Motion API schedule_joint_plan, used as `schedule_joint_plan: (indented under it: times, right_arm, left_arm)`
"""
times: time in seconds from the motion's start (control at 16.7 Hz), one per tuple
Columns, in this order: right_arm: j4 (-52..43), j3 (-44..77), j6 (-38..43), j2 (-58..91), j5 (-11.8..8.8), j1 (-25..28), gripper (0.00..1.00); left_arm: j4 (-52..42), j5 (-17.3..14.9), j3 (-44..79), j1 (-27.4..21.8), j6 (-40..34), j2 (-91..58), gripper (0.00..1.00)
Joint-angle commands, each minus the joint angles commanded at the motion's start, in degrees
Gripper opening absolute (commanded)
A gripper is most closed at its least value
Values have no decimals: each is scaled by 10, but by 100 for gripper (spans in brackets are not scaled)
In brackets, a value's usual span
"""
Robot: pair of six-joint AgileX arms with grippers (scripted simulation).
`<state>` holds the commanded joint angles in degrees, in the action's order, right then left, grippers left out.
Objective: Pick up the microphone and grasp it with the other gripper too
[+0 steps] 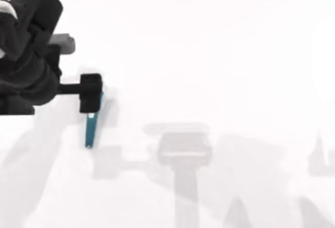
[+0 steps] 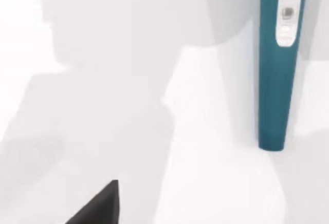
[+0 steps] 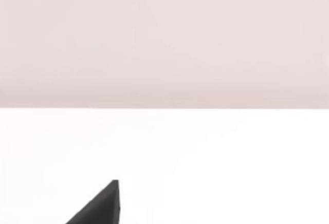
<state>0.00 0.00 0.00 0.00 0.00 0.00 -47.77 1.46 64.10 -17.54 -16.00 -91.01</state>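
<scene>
Jaws of the left gripper point(image 1: 91, 95) sit over the head end of the slim teal handheld microphone point(image 1: 91, 128); whether they are open or clamped, cannot tell from any view. Microphone lies at the white tabletop's point(image 1: 220, 55) left side, long axis running roughly 12 to 6 o'clock in the top view, teal tail pointing to 6 from the jaws. Left wrist view shows the white switch strip point(image 2: 288, 13) facing up. Left arm is clearly nearer. Right arm is out of the top view; its wrist view shows only bare tabletop.
</scene>
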Motion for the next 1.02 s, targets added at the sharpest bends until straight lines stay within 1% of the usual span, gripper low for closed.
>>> schedule_joint_plan:
  times: [0.18, 0.3, 0.66, 0.84, 1.02]
  right_arm:
    - [0, 0, 0, 0, 0, 0, 100]
    - [0, 0, 0, 0, 0, 0, 100]
    - [0, 0, 0, 0, 0, 0, 100]
    - [0, 0, 0, 0, 0, 0, 100]
    - [0, 0, 0, 0, 0, 0, 100]
  left_arm:
    - [-46, 1, 71, -18, -17, -94, 100]
    - [-64, 2, 100, -26, -24, -129, 100]
    - [-69, 2, 110, -26, -26, -140, 100]
    - [-47, 2, 99, -26, -24, -154, 100]
    - [27, 1, 69, -25, -22, -194, 100]
